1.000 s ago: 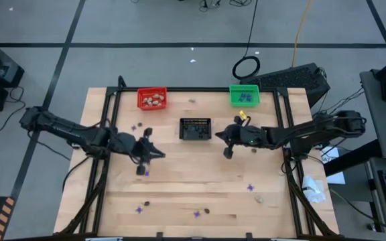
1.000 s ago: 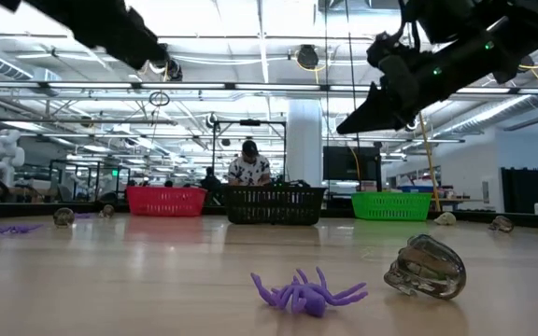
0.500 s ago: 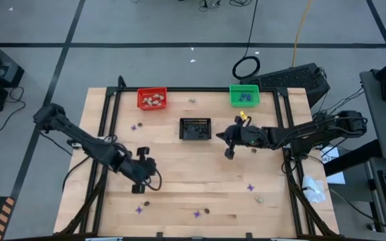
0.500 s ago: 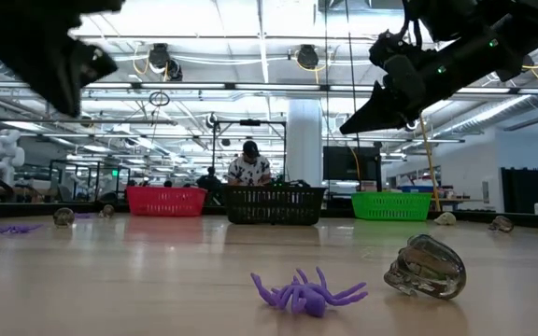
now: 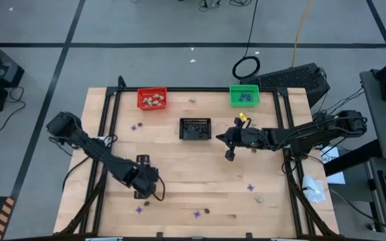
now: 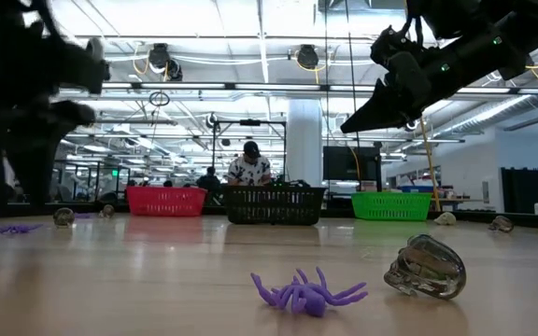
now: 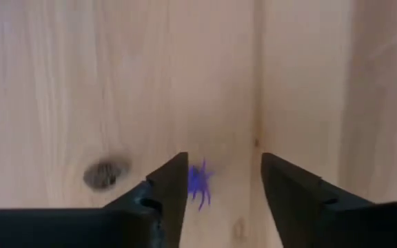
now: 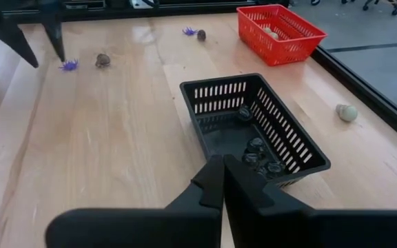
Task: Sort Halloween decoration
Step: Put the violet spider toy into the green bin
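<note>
Near front-left of table, left gripper fingers apart over purple spider, dark bit beside, right gripper closed by black basket.

Pale wooden worktop; red basket, black basket, green basket; purple spider; dark brown trinket.

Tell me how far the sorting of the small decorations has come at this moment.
Partly done. The red basket holds pale lumps, the green basket purple pieces and the black basket dark ones. In hand: the left gripper, fingers open, is over a purple spider with a dark piece beside it. The right gripper waits shut by the black basket. Several trinkets lie loose on the table.
</note>
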### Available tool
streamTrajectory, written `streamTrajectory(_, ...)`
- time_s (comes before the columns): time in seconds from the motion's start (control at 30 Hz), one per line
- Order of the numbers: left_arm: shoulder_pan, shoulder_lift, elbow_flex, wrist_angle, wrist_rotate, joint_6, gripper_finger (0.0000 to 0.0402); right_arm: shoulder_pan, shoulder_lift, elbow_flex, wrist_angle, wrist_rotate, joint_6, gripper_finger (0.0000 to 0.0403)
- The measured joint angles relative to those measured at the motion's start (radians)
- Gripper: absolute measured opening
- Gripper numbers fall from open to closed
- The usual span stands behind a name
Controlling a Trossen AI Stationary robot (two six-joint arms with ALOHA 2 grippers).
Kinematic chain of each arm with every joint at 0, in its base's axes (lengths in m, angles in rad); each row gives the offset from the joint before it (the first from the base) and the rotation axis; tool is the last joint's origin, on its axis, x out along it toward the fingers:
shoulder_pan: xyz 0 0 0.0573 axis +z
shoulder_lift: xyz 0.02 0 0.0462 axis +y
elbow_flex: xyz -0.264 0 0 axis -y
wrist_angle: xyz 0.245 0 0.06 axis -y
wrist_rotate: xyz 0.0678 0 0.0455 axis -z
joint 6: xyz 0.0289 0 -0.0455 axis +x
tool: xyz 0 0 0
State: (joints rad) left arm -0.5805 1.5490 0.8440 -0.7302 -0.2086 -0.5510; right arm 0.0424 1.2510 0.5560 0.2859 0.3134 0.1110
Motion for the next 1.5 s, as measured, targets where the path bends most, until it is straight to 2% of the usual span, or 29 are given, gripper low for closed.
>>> streamTrajectory(0.13,-0.006,0.048,0.0,-0.054,0.002,-0.093,0.0199,0.0,0.0,0.0,0.0,0.0,0.0,0.0)
streamTrajectory(0.33,-0.01,0.102,0.005,-0.065,-0.016,-0.118,0.0198,0.0,0.0,0.0,0.0,0.0,0.003,0.0)
streamTrajectory(0.67,-0.01,0.122,0.002,-0.03,0.018,-0.116,0.0108,0.0,0.0,0.0,-0.001,-0.001,0.007,0.0)
streamTrajectory(1.0,-0.009,0.114,-0.001,-0.008,0.059,-0.073,0.008,0.0,0.0,0.0,-0.001,-0.001,0.007,0.0)
streamTrajectory(1.2,-0.009,0.081,0.009,-0.008,0.081,-0.045,0.0013,0.0,0.0,0.0,-0.002,-0.001,0.007,0.0)
streamTrajectory(1.37,0.001,0.057,0.043,0.015,0.056,-0.025,0.0008,0.0,0.0,0.0,-0.034,-0.029,-0.011,0.0)
streamTrajectory(1.5,0.074,0.035,0.049,0.159,0.034,0.019,0.0004,0.01,-0.03,0.0,-0.038,-0.029,-0.046,0.0)
